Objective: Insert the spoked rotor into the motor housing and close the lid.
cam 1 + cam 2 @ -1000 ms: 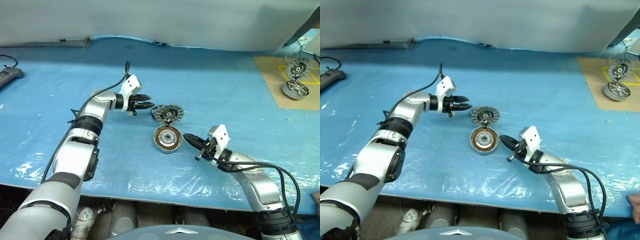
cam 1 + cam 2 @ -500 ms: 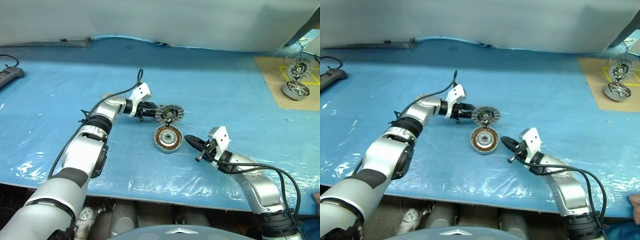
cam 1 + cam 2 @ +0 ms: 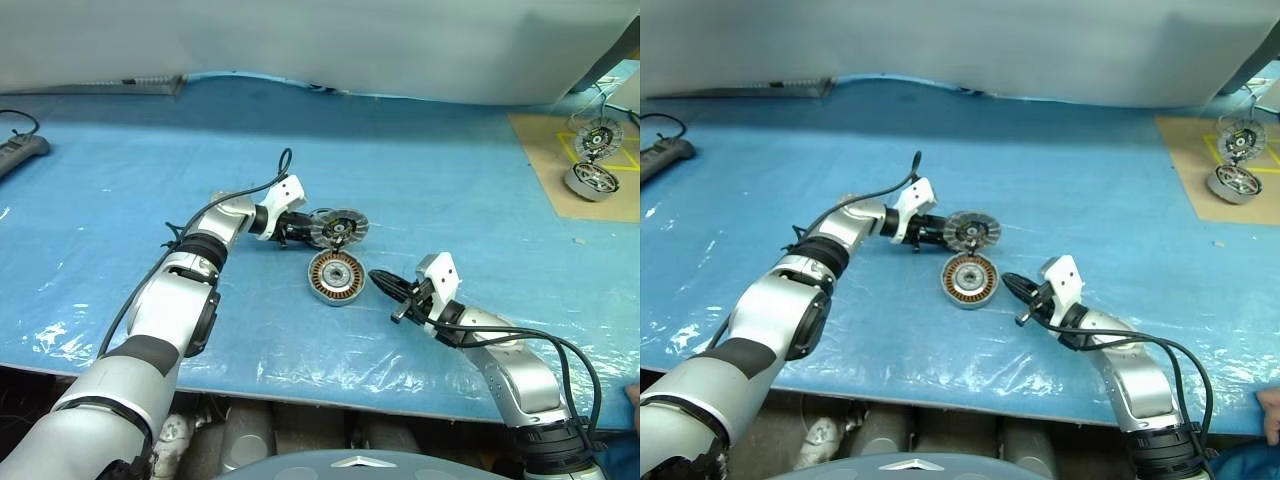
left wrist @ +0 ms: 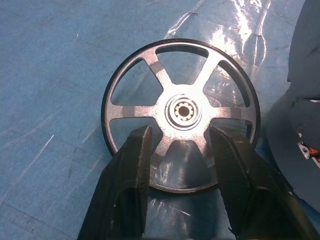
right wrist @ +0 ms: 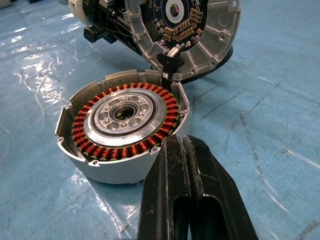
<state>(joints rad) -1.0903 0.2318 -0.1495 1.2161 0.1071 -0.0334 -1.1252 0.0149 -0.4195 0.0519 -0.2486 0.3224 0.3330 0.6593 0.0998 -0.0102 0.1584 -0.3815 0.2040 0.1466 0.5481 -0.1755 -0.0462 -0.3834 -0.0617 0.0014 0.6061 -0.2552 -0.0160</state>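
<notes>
Left arm: silver-grey rounded shells, with black bands at the joints.
Left wrist block: white, angular, just behind the black fingers.
Left cable: thin and black, it runs along the forearm and makes a small loop above the wrist.
Left gripper: two black matte fingers, broad and a little rough, narrower at the tips.
Right arm: same silver-grey shells, with a black ribbed ring near the elbow.
Right wrist block: white, box-shaped, with small dark holes.
Right cables: several black ones, bending in a wide arc beside the forearm.
Right gripper: black smooth fingers with long hollow slots along their sides.
</notes>
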